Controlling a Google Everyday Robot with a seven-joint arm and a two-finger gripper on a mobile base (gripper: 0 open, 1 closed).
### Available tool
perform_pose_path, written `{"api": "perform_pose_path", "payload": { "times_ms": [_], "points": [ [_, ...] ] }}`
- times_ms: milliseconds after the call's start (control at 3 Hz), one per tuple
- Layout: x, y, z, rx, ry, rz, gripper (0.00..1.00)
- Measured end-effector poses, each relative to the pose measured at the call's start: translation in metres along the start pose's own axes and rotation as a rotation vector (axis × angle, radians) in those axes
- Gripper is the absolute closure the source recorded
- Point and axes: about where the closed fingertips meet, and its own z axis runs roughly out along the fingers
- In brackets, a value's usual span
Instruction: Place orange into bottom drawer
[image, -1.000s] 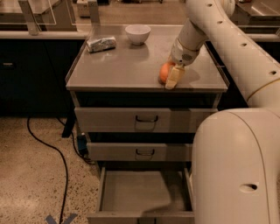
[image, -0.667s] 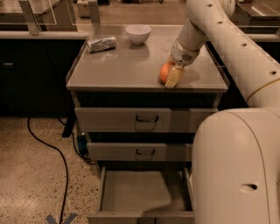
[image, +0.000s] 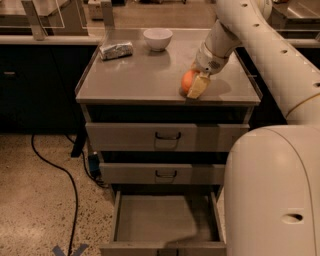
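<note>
While a second has gone by, nothing on the cabinet has changed: the orange (image: 187, 81) sits in the same spot on the grey cabinet top (image: 145, 75), out toward 4 o'clock from the top's middle and near the front edge. The gripper (image: 195, 87) stays pressed to the fruit from its 3 o'clock side, its pale tip low against the top and covering the right part of the orange. Whether it is clamped on the orange or only lies against it cannot be told from this view. The white arm (image: 250, 30) comes down to it from 1 o'clock and holds the same slant as before. At 12 o'clock on the top stands the white bowl (image: 157, 38), and at 10 o'clock lies a crumpled foil packet (image: 116, 49); both are well apart from the orange and neither has shifted. Down at 6 o'clock from the fruit, the bottom drawer (image: 165, 217) is pulled out as it was, with its flat grey floor bare. Above it the top drawer (image: 125, 136) and the middle drawer (image: 130, 173) remain pushed in. The robot's white body (image: 272, 190) fills the view at 4 o'clock, just beside the open drawer's right wall, and a dark cable (image: 70, 190) runs over the speckled floor at 8 o'clock.
</note>
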Motion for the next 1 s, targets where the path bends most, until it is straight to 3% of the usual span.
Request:
{"api": "perform_pose_path", "payload": {
  "times_ms": [333,1000],
  "points": [
    [-0.010,0.017,-0.026,0.025,-0.078,-0.024,1.00],
    [-0.012,0.074,-0.065,0.034,-0.154,-0.027,1.00]
  ]
}}
